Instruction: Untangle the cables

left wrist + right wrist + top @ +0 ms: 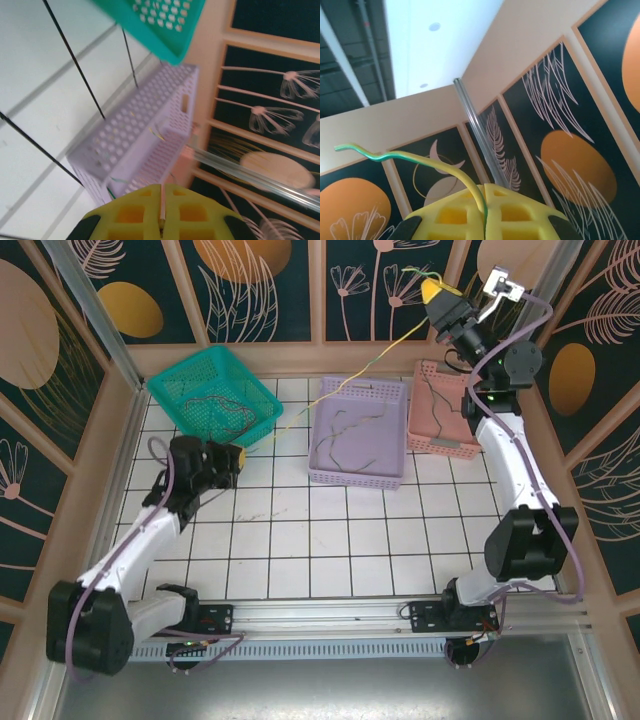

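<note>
The left tool (238, 455) and the raised far-right right tool (432, 288) each pinch the taut yellow-green cable (420, 159). The left hold looks slight, so harder pulling could slip it free.

The white tiled desk (340, 540) is stretching from the near rail out to the back wall, its dark grid lines running straight across. Three baskets are sitting on it in a row along the far side. At the far left, the teal basket (187, 365) is lying turned at an angle to the tile lines. In the middle, the lavender basket (355, 478) is sitting square to the grid. Just beside it, on the right, the pink basket (442, 447) is resting with a narrow gap between the two. The left wrist view is showing the desk (40, 75) close up, with the teal basket (160, 25) and the lavender basket (140, 130) close together on it.
</note>
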`<state>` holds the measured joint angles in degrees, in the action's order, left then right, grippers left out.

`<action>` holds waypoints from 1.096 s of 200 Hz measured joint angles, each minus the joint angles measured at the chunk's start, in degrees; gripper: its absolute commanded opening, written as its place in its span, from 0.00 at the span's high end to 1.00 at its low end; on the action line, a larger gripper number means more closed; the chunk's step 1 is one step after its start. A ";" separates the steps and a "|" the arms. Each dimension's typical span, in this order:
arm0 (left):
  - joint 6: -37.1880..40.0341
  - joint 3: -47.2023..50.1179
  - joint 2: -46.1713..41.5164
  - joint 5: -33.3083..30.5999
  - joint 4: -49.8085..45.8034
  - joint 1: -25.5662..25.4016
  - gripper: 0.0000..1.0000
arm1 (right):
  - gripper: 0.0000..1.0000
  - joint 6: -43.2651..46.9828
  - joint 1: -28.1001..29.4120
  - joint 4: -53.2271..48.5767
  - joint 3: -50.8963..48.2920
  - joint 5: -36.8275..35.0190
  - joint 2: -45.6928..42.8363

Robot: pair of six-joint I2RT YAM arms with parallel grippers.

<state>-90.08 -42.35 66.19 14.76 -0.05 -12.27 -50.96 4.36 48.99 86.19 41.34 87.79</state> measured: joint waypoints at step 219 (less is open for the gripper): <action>47.56 -77.81 67.06 -7.76 -17.77 -18.51 1.00 | 1.00 21.90 7.06 -68.54 1.40 -29.46 26.62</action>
<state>-42.52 -120.16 133.25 7.01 -17.82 -30.79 -29.06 11.42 -19.55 87.59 11.88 114.41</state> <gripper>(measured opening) 0.070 0.062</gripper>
